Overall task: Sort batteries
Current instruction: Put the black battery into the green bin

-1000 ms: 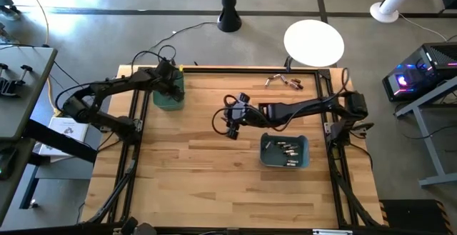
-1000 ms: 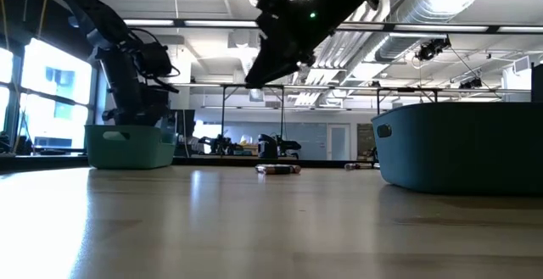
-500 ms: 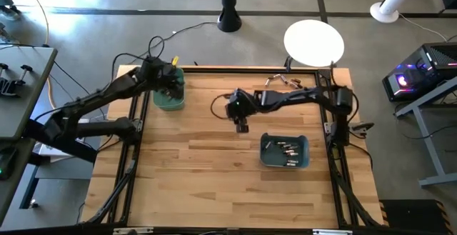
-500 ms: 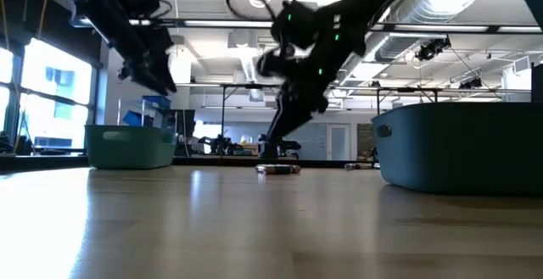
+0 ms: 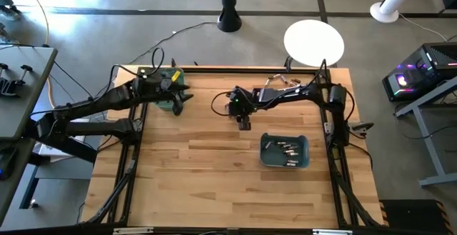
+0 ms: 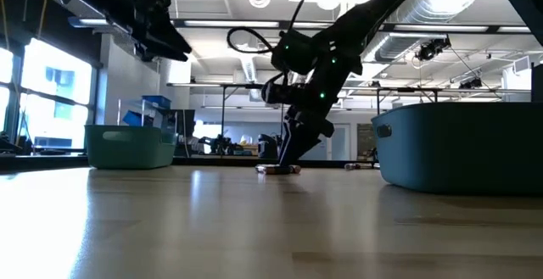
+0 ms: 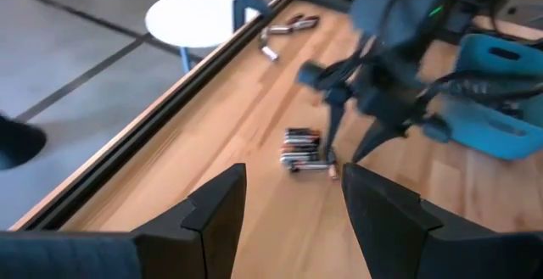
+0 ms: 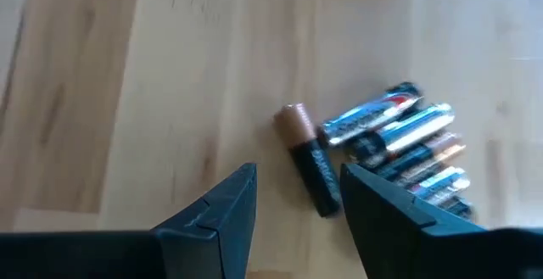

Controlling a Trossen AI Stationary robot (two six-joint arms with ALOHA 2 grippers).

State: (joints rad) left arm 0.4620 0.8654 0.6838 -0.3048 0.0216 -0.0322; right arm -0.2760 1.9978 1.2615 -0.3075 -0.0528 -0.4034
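Blue bin (image 5: 285, 151) is seen on the right half of the table (image 5: 214, 185), several batteries lying loose in it. Green bin (image 5: 168, 98) is set at the far left corner, mostly covered by the left arm in the high view; contents cannot be made out. In the low view the green bin (image 6: 129, 146) is at the left and the blue bin's wall (image 6: 462, 143) fills the right.

A cluster of batteries (image 8: 405, 139) is seen on bare wood near the table's middle, cells packed side by side and touching. One copper-and-black cell (image 8: 307, 158) lies just beside the cluster. More loose cells (image 5: 284, 80) are scattered at the far edge by the frame rail.

Right hand (image 5: 243, 123) is pointed down over the cluster, fingers spread, nothing gripped; the copper-and-black cell is framed between the fingers in the right wrist view. In the low view its fingertips (image 6: 290, 153) are seen just above the table at the cluster.

Left hand (image 5: 178, 100) is held high beside the green bin, fingers apart and empty, aimed across the table at the cluster (image 7: 303, 150) and the right arm.

Open wood is left along the whole near half of the table. A black frame rail (image 5: 131, 156) bounds the left, right and far sides.
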